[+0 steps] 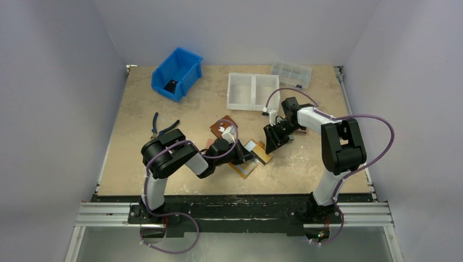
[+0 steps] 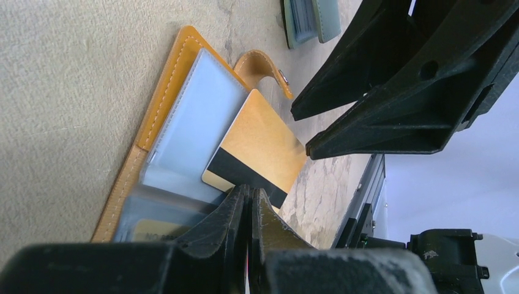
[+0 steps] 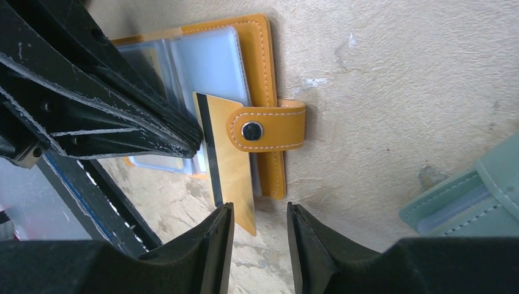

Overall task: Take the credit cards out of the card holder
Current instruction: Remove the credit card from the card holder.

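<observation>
The mustard-orange card holder [image 3: 264, 55] lies open on the table, showing its clear sleeves [image 2: 190, 128] and its snap tab [image 3: 266, 128]. In the top view it lies at the centre [image 1: 256, 159]. An orange credit card [image 3: 235, 177] with a black stripe is fully out of the sleeves, and it also shows in the left wrist view [image 2: 263, 141]. Another yellowish card [image 2: 153, 229] sits inside a sleeve. My left gripper [image 2: 251, 191] is shut, its tips pinching the card's striped edge. My right gripper [image 3: 258, 208] is open, and the card's free corner lies just inside its left finger.
A grey-green wallet [image 3: 471, 196] lies close to the right of the holder. A dark brown wallet [image 1: 223, 127] and pliers [image 1: 161, 126] lie to the left. A blue bin [image 1: 177, 72], a white two-part tray [image 1: 253, 91] and a clear organiser box [image 1: 291, 73] stand at the back.
</observation>
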`<state>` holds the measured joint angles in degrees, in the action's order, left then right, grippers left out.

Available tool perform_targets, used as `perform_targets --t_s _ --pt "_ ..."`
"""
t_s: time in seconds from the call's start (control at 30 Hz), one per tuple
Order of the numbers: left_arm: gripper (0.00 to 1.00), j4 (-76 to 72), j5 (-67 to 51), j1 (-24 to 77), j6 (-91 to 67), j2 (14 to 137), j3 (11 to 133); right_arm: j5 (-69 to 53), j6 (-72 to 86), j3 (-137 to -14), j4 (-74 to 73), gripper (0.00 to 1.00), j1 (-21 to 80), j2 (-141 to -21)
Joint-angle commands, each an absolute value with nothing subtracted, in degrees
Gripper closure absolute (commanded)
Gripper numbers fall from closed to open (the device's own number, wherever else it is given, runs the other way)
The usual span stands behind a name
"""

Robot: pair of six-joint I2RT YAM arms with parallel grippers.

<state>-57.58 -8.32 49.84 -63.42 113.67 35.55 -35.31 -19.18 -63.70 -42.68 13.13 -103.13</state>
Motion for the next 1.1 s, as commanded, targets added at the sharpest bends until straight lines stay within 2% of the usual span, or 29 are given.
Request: perform_targets --t_s 0.0,0.3,0.4,0.53,0.67,0.77,0.9,1.07 --pt "1.00 -55.21 -6.47 49.61 -63.29 115.54 35.88 -36.44 -21.40 -66.17 -46.06 0.56 14.64 -105.02" --pt "1.00 -57.20 -6.59 49.66 -63.89 115.55 35.38 -38.91 -21.49 -66.78 -47.26 0.58 16.00 -108.17" --pt "1.00 -57.64 -6.54 49.61 -63.98 115.41 35.08 -39.83 -21.07 -66.65 -46.98 0.70 16.17 -108.39" --pt "1.00 -57.66 -6.18 49.58 -63.85 114.95 34.93 -40.77 -21.21 -66.66 -47.22 0.98 15.97 -108.05" --pt "0.99 -58.09 -5.61 49.41 -63.82 114.15 34.12 -42.63 -22.39 -66.56 -48.14 1.00 14.54 -106.65" --pt "0.87 -60.12 -5.69 48.87 -63.90 112.94 32.70 -44.02 -23.40 -66.36 -48.73 1.00 13.39 -105.17" --pt "0.64 -63.48 -6.00 48.22 -63.24 109.67 30.09 -44.49 -23.91 -66.18 -48.67 1.00 12.60 -103.88" --pt "0.54 -61.32 -5.01 47.78 -60.83 102.96 27.88 -45.76 -25.49 -66.19 -49.37 1.00 11.72 -102.57"
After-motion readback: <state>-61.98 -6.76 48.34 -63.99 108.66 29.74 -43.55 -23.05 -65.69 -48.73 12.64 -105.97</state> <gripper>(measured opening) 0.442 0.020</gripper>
